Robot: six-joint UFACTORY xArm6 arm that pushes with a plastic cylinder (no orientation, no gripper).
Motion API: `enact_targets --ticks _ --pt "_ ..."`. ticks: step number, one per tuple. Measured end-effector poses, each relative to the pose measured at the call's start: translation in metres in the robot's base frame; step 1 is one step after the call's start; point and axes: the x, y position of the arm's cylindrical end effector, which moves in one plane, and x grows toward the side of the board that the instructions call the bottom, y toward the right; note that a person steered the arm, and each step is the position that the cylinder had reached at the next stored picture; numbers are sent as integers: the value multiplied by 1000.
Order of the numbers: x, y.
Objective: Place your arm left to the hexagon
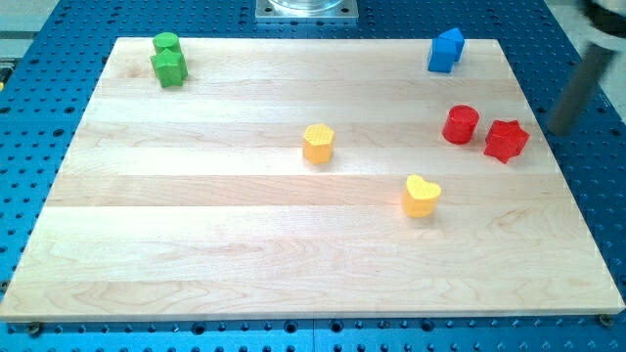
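- No claw on this rig, so there is no spread or pinched state to report; the arm ends in a dark rod, blurred, at the view's right edge.
- my tip [561,130] sits off the wooden desk [245,244], over the blue perforated base, just right of the red star block [506,140].
- yellow hexagon block [318,143] is the target; it stands near the desk's middle, alone, well apart from everything else.
- The spot to reach is the bare wood on the view's left of it.
- red cylinder block [460,124] is just left of the red star block, near it but not clearly touching; both lie between my tip and the target.
- yellow heart block [422,196] is below and right of the target.
- two blue blocks are together at the top right; two green blocks [168,61] are touching at the top left.
- Risk: a straight sweep leftwards probably ploughs into the red pair and drags them along.
- Risk: passing close above or below the target may clip it and shove it away, moving the goal spot.
- Risk: dipping low could nudge the heart.
- Judgement: task barely begun; a wide detour is needed.
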Motion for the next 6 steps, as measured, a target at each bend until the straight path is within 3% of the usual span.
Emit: enact_targets --ticks 1,3,4,5,6 --pt "36 -65" --pt "11 -64" --pt "34 -27" --pt "66 -62" --pt "84 -178"
